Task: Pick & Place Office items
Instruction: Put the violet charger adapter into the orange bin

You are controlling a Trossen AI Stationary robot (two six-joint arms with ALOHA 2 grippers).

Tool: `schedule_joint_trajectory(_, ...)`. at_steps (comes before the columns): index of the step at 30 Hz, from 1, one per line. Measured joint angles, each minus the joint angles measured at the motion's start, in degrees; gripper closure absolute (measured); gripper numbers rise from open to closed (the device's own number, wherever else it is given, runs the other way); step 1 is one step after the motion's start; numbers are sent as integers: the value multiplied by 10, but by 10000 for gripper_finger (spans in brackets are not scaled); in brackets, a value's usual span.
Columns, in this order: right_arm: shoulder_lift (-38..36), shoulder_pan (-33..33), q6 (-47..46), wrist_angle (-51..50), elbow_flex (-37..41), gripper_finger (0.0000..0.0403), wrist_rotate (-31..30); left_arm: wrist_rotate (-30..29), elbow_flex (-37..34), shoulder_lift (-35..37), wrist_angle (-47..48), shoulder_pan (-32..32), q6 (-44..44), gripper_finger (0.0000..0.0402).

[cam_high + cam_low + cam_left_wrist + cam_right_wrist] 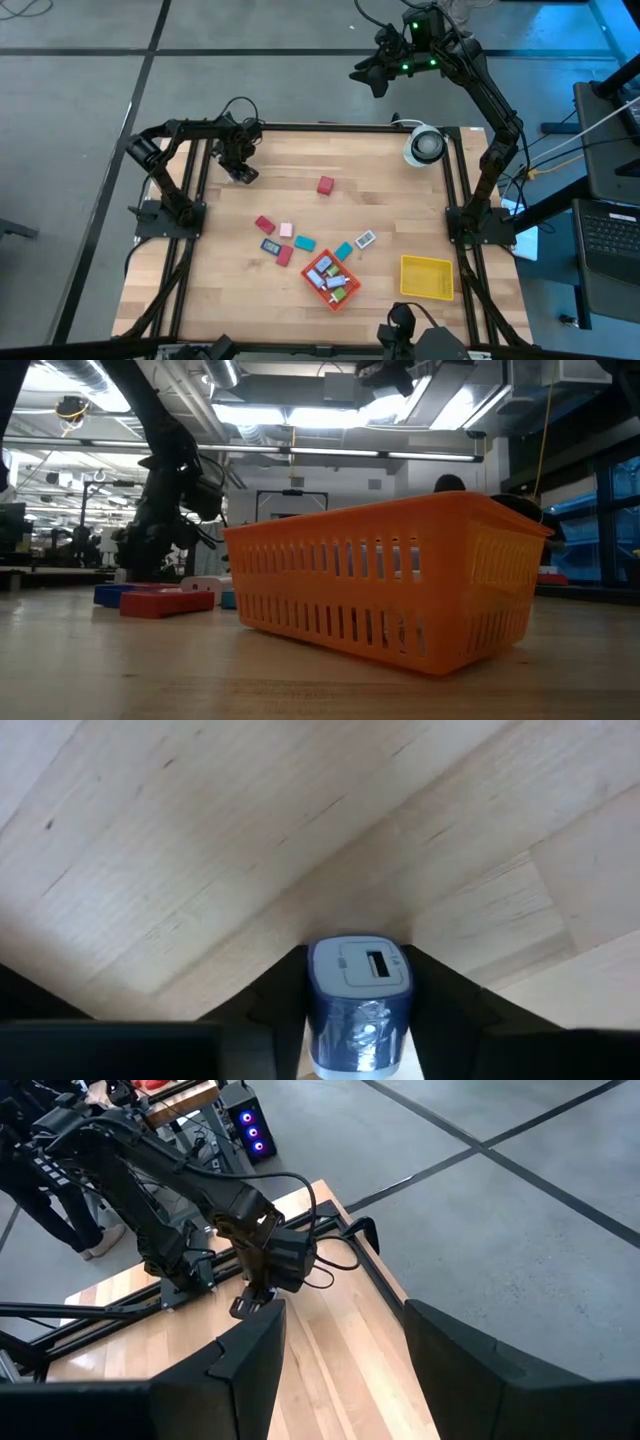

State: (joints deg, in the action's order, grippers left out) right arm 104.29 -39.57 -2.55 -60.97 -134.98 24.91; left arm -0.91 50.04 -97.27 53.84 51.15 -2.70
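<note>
Gripping a small blue block with a dark rectangular slot on its pale face [360, 1005], the left pincer [244, 172] sits over the far left part of the pale wooden counter [230, 290]; in the left wrist view its two dark fingers [268, 1000] press against the block's sides. From above the block itself is too small to make out under that pincer.

The right pincer [379, 78] is raised high beyond the counter's far edge, above the grey floor, and its fingers [245, 1355] stand spread apart with nothing between them.

A lone small red cube [326, 185] lies near the counter's middle. Nearer the front, a loose scatter of tiny office pieces lies together: a red one [264, 224], a pink one [286, 230], a teal one [305, 242], a blue-and-white one [270, 246] and a second teal piece [343, 250], with a pale blue-rimmed piece [365, 239] just beside it. The orange slotted plastic basket [313, 281] holds several more small pieces and sits just in front of this scatter. A yellow square tray [426, 276] lies well apart to its right. A white round object [425, 146] rests at the counter's far right corner.
</note>
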Motion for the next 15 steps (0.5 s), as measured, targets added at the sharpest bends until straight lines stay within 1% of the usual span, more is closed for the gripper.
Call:
schedule_joint_trajectory(9, 0, 0, 0, 0, 0, 192, 0, 0, -1, 0, 2, 0, 1, 272)
schedule_joint_trajectory(12, 0, -1, 0, 0, 0, 192, 0, 14, 4, -2, 7, 1, 2, 272)
schedule_joint_trajectory(15, 0, -1, 0, 0, 0, 192, 0, 37, 24, -5, 26, -1, 3, 272)
